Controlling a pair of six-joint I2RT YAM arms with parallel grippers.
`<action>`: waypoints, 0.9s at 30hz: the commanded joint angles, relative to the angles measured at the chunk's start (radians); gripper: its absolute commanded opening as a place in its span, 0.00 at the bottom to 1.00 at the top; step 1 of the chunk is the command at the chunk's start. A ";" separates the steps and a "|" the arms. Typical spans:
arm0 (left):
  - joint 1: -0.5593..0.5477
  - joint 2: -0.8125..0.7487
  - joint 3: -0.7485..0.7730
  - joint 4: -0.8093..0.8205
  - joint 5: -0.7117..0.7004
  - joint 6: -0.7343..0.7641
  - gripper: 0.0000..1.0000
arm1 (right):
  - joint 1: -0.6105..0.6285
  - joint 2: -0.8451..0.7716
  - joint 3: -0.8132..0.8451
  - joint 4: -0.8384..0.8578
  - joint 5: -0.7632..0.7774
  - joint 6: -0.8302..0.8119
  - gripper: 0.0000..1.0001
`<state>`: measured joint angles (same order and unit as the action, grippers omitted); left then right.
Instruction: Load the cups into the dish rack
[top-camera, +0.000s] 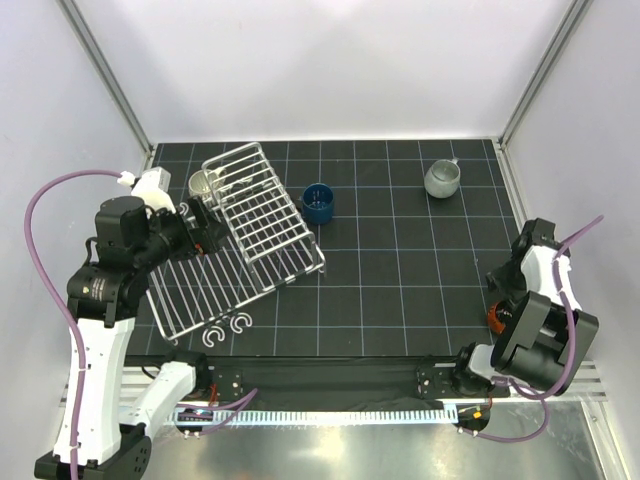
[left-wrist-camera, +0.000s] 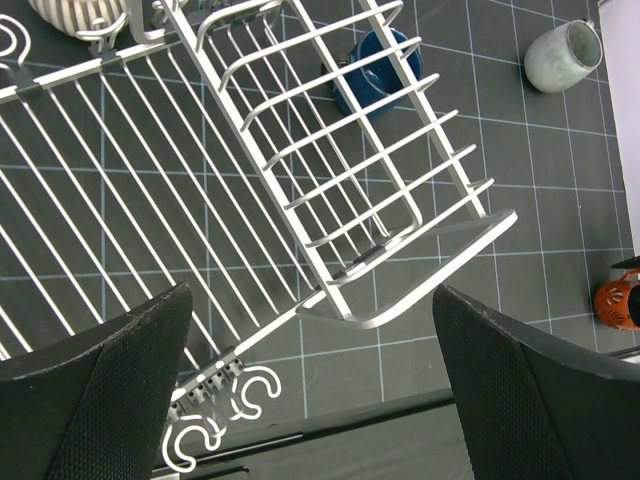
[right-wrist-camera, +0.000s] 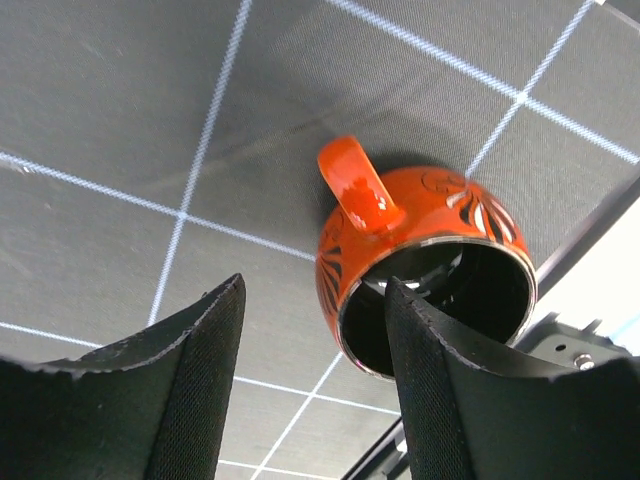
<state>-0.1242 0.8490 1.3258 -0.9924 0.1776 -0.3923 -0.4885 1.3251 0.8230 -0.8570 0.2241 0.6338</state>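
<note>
An orange-red cup (right-wrist-camera: 430, 215) with dark markings stands upright near the mat's front right corner, its handle out to the side and its mouth up. That gripper is open. One finger is inside the cup's mouth, the other outside, clear of the wall. In the top view the right arm hides most of that cup (top-camera: 494, 318). My left gripper (left-wrist-camera: 312, 295) hangs wide open above the dish rack (left-wrist-camera: 400, 150), holding nothing. A dark blue cup (top-camera: 318, 203) stands right of the rack (top-camera: 265, 215). A speckled grey cup (top-camera: 441, 179) stands at the back right. A cream striped cup (top-camera: 203, 184) sits at the rack's far left corner.
Two white C-shaped hooks (top-camera: 228, 328) lie by the rack's near edge. The rack's walled basket is tilted, its right end raised off the black gridded mat (top-camera: 400, 290). White walls and metal posts enclose the table on three sides.
</note>
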 joint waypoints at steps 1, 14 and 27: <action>-0.003 -0.001 0.036 0.009 0.020 0.001 1.00 | -0.004 -0.055 -0.015 -0.013 -0.014 0.020 0.59; -0.003 -0.014 0.029 -0.018 0.017 0.027 1.00 | 0.039 -0.090 -0.102 -0.034 -0.003 0.017 0.57; -0.005 -0.016 0.082 -0.022 0.010 0.044 1.00 | 0.149 -0.007 -0.044 0.015 -0.092 -0.065 0.04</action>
<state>-0.1242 0.8383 1.3537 -1.0157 0.1841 -0.3786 -0.3920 1.2991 0.7181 -0.8635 0.1722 0.5991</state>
